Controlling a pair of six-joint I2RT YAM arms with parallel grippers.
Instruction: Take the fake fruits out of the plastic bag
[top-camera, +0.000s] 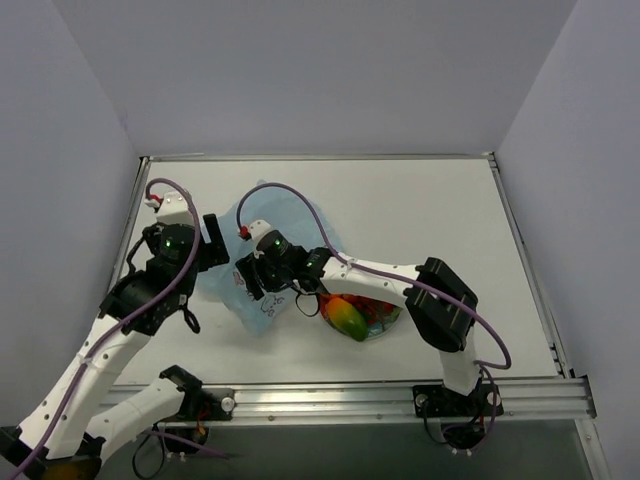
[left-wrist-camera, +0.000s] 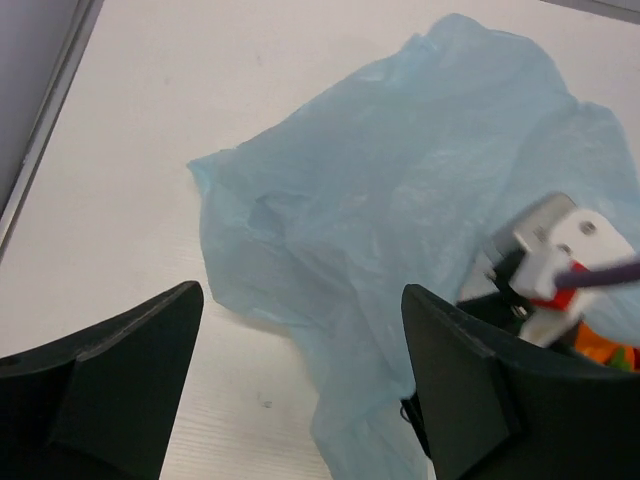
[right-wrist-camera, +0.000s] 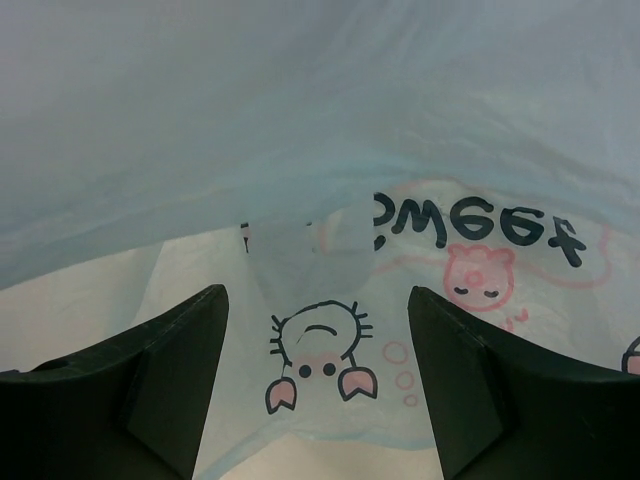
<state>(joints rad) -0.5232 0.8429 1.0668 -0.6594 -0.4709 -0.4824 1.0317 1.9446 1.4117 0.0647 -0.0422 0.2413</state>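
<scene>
The plastic bag (top-camera: 262, 218) lies crumpled left of the table's middle, light blue with pink and black cartoon prints. My left gripper (top-camera: 216, 244) hovers open at its left edge. In the left wrist view the bag (left-wrist-camera: 400, 190) spreads below the open left gripper (left-wrist-camera: 300, 335), and nothing is held. My right gripper (top-camera: 248, 280) reaches into the bag from the right. In its wrist view the right gripper (right-wrist-camera: 315, 340) stands open with printed bag film (right-wrist-camera: 330, 120) above and below it. A red-yellow-green mango (top-camera: 343, 316) lies outside the bag, on a red plate (top-camera: 392, 318). Other fake fruits are hard to make out.
The right arm's forearm and purple cable (top-camera: 300, 200) cross over the plate and the bag. The table's left rail (top-camera: 128, 230) runs close behind the left arm. The right arm's white wrist (left-wrist-camera: 560, 250) shows at the right of the left wrist view.
</scene>
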